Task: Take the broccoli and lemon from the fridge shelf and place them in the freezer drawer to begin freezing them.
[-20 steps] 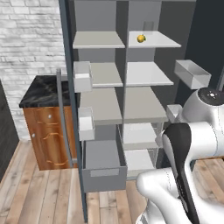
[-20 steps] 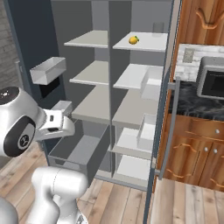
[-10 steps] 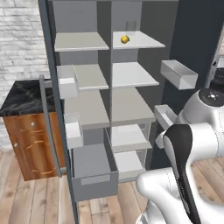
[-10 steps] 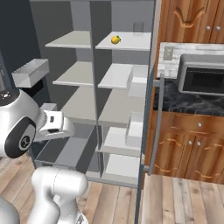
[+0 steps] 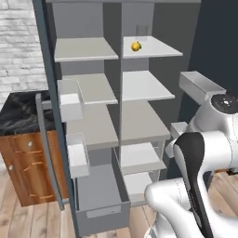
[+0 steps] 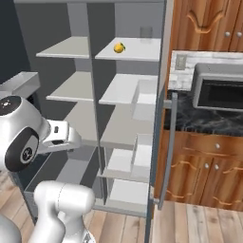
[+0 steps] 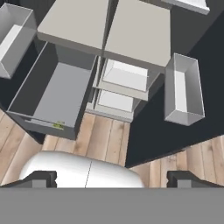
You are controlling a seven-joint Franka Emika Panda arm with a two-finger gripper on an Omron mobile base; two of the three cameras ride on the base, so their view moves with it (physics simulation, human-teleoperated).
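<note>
Left base view: the fridge has grown larger and slid down compared with half a second ago, so the base is driving closer to the fridge and the shelves themselves have not moved. The lemon sits on the top right shelf, far above the arm. The freezer drawer stands pulled out at the bottom left, its inside bare as far as can be seen. The broccoli cannot be made out here.

Right base view: the lemon lies on the same upper shelf, well apart from the wrist; the drawer shows behind the arm.

Hand view: the gripper is spread fully and holds nothing. The open drawer lies ahead of the fingertips and off to their left, with a tiny green speck on its front lip.

Judged from this, neither item is fetched yet; the shift only lines the robot up for reaching the shelf.
</note>
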